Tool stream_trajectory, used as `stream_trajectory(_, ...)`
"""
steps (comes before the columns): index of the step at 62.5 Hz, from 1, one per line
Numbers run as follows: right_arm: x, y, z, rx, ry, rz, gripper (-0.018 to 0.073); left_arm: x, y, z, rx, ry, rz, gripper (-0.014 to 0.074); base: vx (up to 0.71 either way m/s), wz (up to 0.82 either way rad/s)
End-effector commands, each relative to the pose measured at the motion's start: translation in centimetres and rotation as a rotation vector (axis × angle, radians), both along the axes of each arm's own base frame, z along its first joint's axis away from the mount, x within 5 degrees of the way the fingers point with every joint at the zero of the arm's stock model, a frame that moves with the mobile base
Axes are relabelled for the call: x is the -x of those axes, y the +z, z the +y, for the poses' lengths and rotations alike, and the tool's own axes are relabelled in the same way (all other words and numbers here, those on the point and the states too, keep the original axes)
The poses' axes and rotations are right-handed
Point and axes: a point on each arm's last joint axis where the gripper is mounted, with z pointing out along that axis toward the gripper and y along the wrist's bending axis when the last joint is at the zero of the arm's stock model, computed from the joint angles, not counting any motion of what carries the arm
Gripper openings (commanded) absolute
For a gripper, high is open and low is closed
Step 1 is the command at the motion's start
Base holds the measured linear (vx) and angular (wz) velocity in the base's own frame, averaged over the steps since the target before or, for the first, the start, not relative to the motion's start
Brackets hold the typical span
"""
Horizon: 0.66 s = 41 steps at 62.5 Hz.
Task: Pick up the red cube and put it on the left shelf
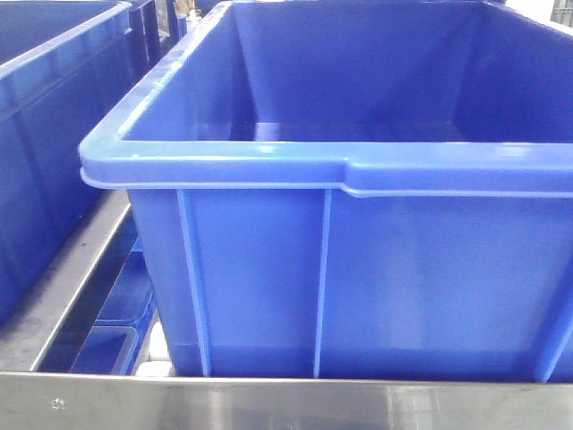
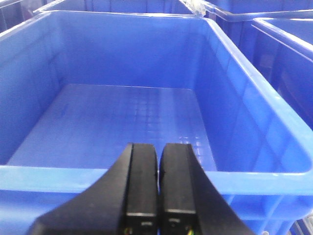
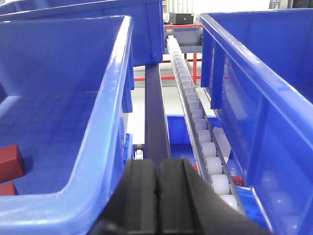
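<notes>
A red cube (image 3: 10, 162) lies on the floor of the blue bin (image 3: 110, 98) at the left of the right wrist view, cut off by the frame edge. A second red piece (image 3: 5, 188) shows just below it. My right gripper (image 3: 157, 161) is shut and empty, over the gap to the right of that bin's rim. My left gripper (image 2: 159, 145) is shut and empty, at the near rim of an empty blue bin (image 2: 254, 98). No red cube and no gripper show in the front view.
A large blue bin (image 1: 224, 161) fills the front view on a steel frame (image 1: 269, 403), with another bin (image 1: 54, 54) to its left. A white roller track (image 3: 200, 127) runs between two bins. Another blue bin (image 3: 254, 88) stands to the right, with small red bits (image 3: 238, 180) below the rollers.
</notes>
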Motion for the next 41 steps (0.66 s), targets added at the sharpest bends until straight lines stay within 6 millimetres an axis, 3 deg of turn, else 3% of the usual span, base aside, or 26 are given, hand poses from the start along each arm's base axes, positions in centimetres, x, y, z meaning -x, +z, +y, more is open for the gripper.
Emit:
stream_trajectory(1,0.35,1.63,-0.04,0.026,-0.011,-0.120,0.0054,0.02,0.05,0.06,0.014,0.005,-0.074,0.0101,0.00,0.00)
stream_trajectory(41,0.35,1.62,-0.04,0.025,-0.011,-0.119,0.0054,0.02,0.05,0.06,0.014,0.005,-0.074,0.0101,0.00,0.00)
